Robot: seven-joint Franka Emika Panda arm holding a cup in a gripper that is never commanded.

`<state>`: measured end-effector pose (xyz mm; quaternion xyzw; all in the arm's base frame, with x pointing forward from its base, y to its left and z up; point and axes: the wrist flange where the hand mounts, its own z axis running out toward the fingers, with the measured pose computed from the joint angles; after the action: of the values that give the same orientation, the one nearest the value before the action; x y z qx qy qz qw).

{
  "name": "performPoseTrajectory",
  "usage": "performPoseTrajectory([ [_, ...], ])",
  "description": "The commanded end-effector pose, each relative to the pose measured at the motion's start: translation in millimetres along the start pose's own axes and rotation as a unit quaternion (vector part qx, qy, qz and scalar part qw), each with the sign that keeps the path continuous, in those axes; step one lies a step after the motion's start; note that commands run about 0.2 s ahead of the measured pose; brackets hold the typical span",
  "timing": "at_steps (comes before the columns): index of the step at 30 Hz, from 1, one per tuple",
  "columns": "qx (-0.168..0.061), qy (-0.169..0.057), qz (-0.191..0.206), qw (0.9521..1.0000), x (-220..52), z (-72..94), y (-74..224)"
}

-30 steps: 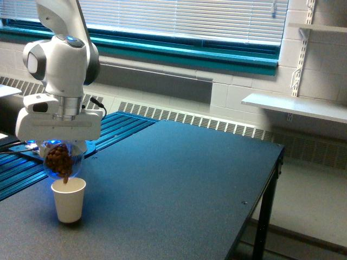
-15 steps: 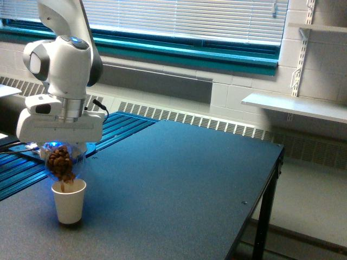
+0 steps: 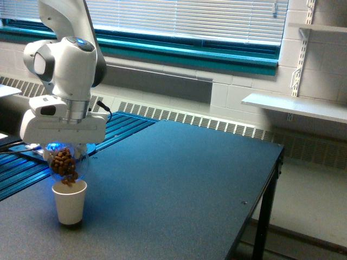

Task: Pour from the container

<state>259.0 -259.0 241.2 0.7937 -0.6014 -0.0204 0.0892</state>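
A clear round-bellied glass container [image 3: 66,161] hangs tipped mouth-down under the white arm. Brown pellets fill it and reach its mouth. My gripper [image 3: 64,146] is shut on the container, its fingers mostly hidden behind the wide white hand. Directly below stands a white paper cup [image 3: 69,202] on the dark table [image 3: 179,184], at the exterior view's left near the front. The container's mouth sits just above the cup's rim.
A teal slatted bench [image 3: 116,125] runs behind the arm at the exterior view's left. A white wall shelf [image 3: 295,105] juts out at the right. The table's right edge [image 3: 269,187] drops to the floor.
The arm and container have shifted slightly to the right and up over the cup. Fewer pellets show in the container's belly than a second ago.
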Motion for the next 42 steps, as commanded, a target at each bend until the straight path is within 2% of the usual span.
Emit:
performPoseTrajectory([
  [1,-0.006,-0.004,-0.014,0.9999,0.0,-1.1,-4.3],
  [20,-0.020,-0.013,-0.022,0.9995,-2.2,0.5,-0.1],
  [25,-0.038,-0.015,-0.034,0.9986,-4.6,5.0,5.2],
  [42,-0.029,-0.012,-0.037,0.9988,0.4,-2.6,-5.5],
])
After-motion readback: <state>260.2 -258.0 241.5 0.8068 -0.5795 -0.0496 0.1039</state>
